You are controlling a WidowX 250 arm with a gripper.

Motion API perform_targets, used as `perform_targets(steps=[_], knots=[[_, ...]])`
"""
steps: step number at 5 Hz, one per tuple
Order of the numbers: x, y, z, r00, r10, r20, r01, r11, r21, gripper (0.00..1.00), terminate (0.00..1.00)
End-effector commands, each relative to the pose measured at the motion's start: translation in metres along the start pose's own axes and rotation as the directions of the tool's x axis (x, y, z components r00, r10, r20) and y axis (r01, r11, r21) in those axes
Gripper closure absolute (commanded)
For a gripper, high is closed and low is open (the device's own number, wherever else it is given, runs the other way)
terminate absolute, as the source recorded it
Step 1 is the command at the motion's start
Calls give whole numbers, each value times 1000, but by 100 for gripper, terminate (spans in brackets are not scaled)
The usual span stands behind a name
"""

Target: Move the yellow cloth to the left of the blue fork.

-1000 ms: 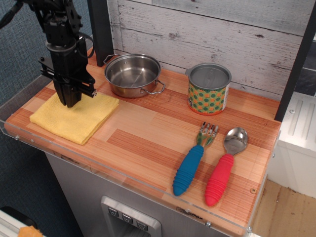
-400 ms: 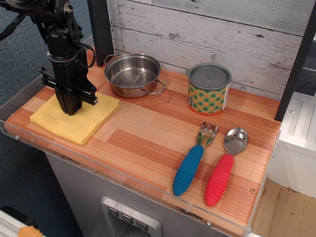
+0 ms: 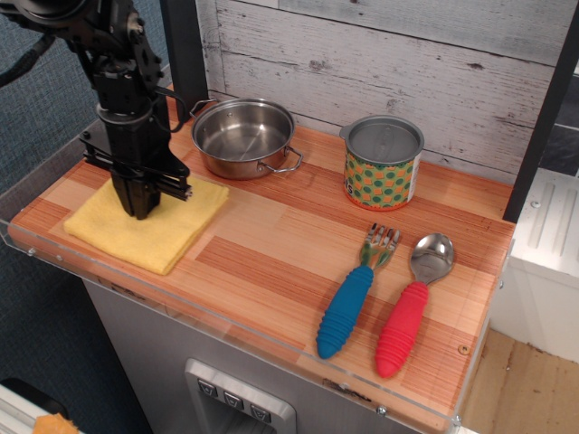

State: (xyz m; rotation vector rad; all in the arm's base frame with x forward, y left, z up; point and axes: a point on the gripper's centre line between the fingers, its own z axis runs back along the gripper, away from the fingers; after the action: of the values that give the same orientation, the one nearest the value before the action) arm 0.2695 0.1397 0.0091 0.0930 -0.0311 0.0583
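Note:
The yellow cloth (image 3: 172,237) lies flat on the left end of the wooden counter. My gripper (image 3: 143,211) points straight down onto the cloth's middle, its fingers close together and pressing on the fabric. The cloth's centre is partly hidden by the fingers. The blue fork (image 3: 351,303) lies at the front right of the counter, blue handle toward the front and tines toward the back, well to the right of the cloth.
A steel pot (image 3: 242,136) stands just behind and right of the cloth. A patterned can (image 3: 383,163) stands at the back middle. A red-handled spoon (image 3: 407,316) lies right of the fork. A clear lip runs along the counter's edge (image 3: 226,316).
My gripper came down onto the cloth and shifted a little right and forward. The cloth slid slightly to the right with it.

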Motion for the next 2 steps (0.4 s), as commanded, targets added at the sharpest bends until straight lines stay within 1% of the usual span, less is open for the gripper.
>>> perform_targets(steps=[1,2], knots=[[5,-28,12,999,-9,40,10,1000,-5,100,0],[3,-43,14,999,-16,49,16,1000,-10,100,0]])
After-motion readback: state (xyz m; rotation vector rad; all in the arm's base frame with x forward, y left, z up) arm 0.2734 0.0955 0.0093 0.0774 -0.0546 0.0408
